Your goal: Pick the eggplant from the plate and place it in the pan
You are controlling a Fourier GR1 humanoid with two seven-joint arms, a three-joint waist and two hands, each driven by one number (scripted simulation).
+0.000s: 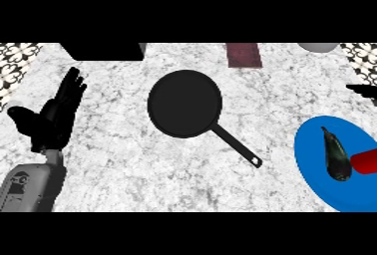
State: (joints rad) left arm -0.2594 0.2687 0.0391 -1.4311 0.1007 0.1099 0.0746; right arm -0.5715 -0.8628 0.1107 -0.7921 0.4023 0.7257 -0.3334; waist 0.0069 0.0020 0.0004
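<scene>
Left robot hand (53,115): open, fingers straight and pointing up the view, thumb spread out to the left; it holds nothing and touches none of the objects, resting near the left edge above its grey forearm (31,185).
Right robot hand (362,91): only a black sliver shows at the right edge, above the plate; I cannot tell whether it is open or closed, and it touches nothing visible.
Eggplant (336,154): dark and slender, lying lengthwise on the plate with its narrow end pointing up the view; no hand is on it.
Plate (313,149): blue and round, at the right side of the counter, partly cut off by the right edge.
Red object (366,160): on the plate just right of the eggplant, cut off by the edge; whether the two touch is unclear.
Pan (184,102): black, round, nothing in it, at the middle of the counter; its handle runs down and right toward the plate, the tip stopping short of the rim.
Between pan and plate: bare counter.
Far edge: a black box (103,51) at upper left, a dark red block (243,54) above the pan, a pale round object (318,46) at upper right.
Counter (132,164): grey-white marbled stone.
Surroundings: black-and-white patterned tiling (18,60) shows at both upper corners.
</scene>
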